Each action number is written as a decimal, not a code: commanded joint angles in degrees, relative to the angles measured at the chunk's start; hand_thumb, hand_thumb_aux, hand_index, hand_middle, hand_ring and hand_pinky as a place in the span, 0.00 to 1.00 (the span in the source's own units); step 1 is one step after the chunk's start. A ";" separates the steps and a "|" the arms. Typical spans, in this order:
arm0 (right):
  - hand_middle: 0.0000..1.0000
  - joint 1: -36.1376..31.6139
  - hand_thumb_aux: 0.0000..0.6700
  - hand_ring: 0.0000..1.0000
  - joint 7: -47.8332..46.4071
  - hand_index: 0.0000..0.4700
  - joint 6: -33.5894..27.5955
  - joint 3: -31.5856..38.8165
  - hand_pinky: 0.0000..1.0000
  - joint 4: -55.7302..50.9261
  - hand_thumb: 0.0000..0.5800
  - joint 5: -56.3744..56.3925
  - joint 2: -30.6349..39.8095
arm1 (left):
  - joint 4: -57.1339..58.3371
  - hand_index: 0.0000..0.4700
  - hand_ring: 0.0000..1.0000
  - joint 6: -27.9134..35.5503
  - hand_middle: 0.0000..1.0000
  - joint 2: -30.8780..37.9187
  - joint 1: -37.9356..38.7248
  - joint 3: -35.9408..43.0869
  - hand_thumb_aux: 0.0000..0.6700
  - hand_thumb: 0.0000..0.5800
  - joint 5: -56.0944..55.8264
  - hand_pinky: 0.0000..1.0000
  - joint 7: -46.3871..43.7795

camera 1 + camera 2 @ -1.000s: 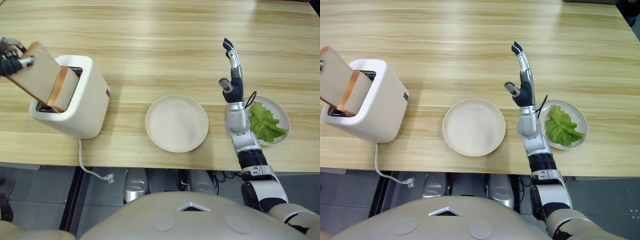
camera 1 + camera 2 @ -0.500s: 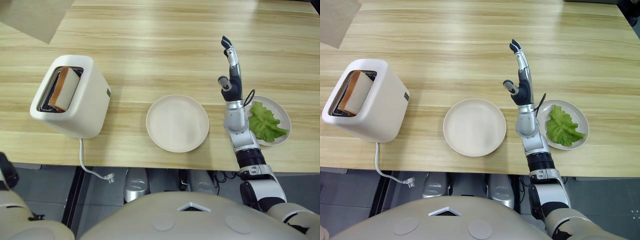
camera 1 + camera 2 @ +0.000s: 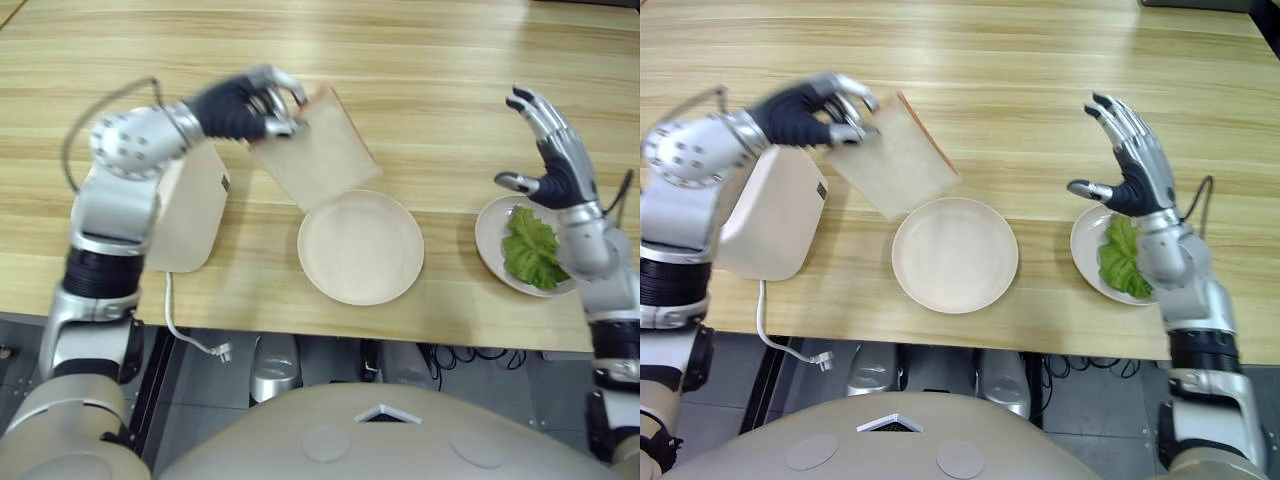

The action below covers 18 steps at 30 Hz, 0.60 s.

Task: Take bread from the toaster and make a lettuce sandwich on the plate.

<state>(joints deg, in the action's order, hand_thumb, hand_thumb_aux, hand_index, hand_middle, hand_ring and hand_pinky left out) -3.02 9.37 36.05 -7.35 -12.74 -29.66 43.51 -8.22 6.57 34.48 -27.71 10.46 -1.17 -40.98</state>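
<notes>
Since the previous frame the left hand (image 3: 245, 103) has brought the bread slice (image 3: 318, 150) from the upper-left corner to centre frame, pinching its upper edge. The slice hangs tilted, long axis running down-right, its lower edge over the upper-left rim of the plate (image 3: 360, 248). The right hand (image 3: 555, 160) is spread and empty above the lettuce (image 3: 530, 250) at right.

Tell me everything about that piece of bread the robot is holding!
The slice of bread is pale and flat with a thin brown crust along its edge. The left robot hand pinches its top edge, holding it tilted in the air. Its lower corner hangs over the far left rim of the plate; I cannot tell if they touch.
</notes>
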 commanded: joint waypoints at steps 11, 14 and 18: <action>0.00 9.23 0.00 0.00 15.32 0.00 -0.22 1.81 0.00 -20.61 0.00 -15.95 14.57 | 23.87 0.98 1.00 -13.91 1.00 -12.60 -0.49 15.67 1.00 1.00 10.90 1.00 -0.83; 0.00 7.31 0.00 0.00 20.72 0.00 -1.19 6.26 0.00 -27.50 0.00 -20.18 15.94 | 30.09 0.98 1.00 -17.22 1.00 -14.32 -0.62 17.69 1.00 1.00 13.54 1.00 -0.16; 0.00 4.64 0.00 0.00 25.45 0.00 -1.73 11.50 0.00 -34.80 0.00 -23.07 16.66 | 35.67 0.98 1.00 -20.20 1.00 -15.12 -1.13 18.81 1.00 1.00 16.13 1.00 0.34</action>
<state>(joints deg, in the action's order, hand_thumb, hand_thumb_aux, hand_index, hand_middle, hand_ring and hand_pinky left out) 2.54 32.85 34.27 1.79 -44.78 -51.35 59.55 24.56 -12.41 19.22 -28.51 28.52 13.12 -40.76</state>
